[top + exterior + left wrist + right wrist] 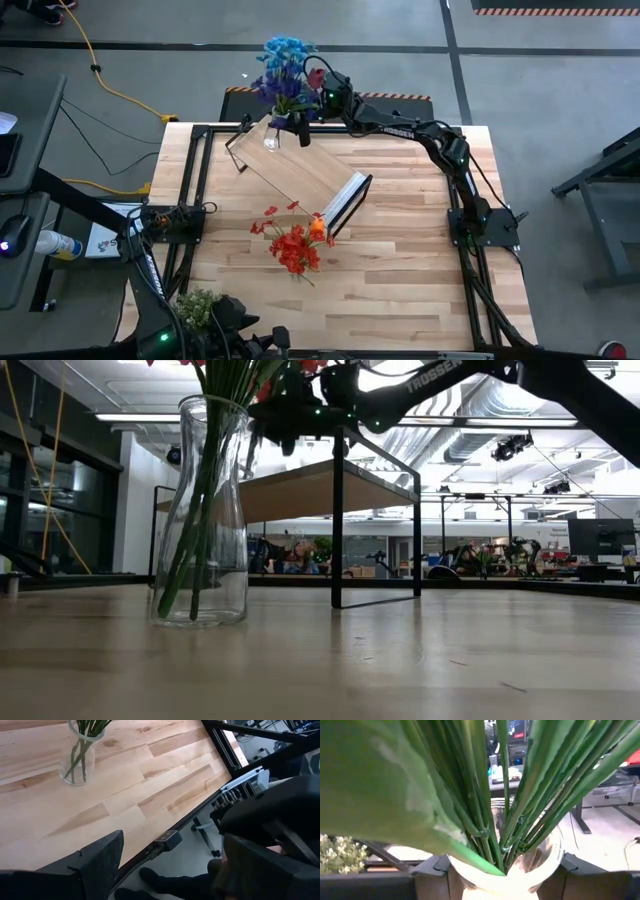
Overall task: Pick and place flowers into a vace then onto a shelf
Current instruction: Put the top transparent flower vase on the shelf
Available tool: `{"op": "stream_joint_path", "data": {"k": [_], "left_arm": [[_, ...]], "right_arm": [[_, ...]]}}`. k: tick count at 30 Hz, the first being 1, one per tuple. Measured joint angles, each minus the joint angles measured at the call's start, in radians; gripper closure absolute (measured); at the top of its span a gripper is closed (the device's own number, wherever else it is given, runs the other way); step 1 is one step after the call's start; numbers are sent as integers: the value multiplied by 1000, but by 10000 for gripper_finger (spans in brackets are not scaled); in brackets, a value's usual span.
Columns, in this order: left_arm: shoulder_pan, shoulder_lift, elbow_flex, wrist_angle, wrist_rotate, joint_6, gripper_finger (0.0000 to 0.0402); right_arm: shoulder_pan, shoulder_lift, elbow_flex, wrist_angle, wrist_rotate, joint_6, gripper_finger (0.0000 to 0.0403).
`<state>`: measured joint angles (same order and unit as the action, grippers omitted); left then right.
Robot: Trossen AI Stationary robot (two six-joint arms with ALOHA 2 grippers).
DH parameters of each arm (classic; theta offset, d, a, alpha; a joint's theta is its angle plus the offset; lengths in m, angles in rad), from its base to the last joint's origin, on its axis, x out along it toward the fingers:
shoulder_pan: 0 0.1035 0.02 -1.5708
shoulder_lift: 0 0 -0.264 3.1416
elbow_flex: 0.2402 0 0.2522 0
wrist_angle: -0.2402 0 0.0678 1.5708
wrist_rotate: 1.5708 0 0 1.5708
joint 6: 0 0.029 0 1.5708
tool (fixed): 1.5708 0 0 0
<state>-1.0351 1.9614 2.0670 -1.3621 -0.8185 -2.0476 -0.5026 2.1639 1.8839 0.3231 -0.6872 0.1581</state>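
Robotics lab: exposed ducts (470, 430), other arm rigs (480, 555).

Two vases (272, 139); one shelf (300, 170); two grippers (305, 118)

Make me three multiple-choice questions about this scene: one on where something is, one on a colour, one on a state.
1. Where is the vase of red flowers?
A. on the shelf
B. on the table beside the shelf
C. on the floor

2. What colour are the flowers at the right hand?
A. blue and purple
B. yellow
C. white

3. How is the left hand?
A. open, empty
B. shut on a vase
C. shut on a stem

B: the red flowers stand on the table, near the shelf.
A: the right hand grips a vase of blue flowers.
A: the left hand has spread fingers with nothing between them.
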Motion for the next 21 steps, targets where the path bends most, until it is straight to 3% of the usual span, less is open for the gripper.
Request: {"op": "stream_joint_path", "data": {"k": [17,21], "left_arm": [[0,0,0,0,2,0,25],[1,0,0,1,-2,0,25]], "right_arm": [[14,0,0,-103,-5,-120,237],[14,-24,0,-209,-32,-128,237]]}}
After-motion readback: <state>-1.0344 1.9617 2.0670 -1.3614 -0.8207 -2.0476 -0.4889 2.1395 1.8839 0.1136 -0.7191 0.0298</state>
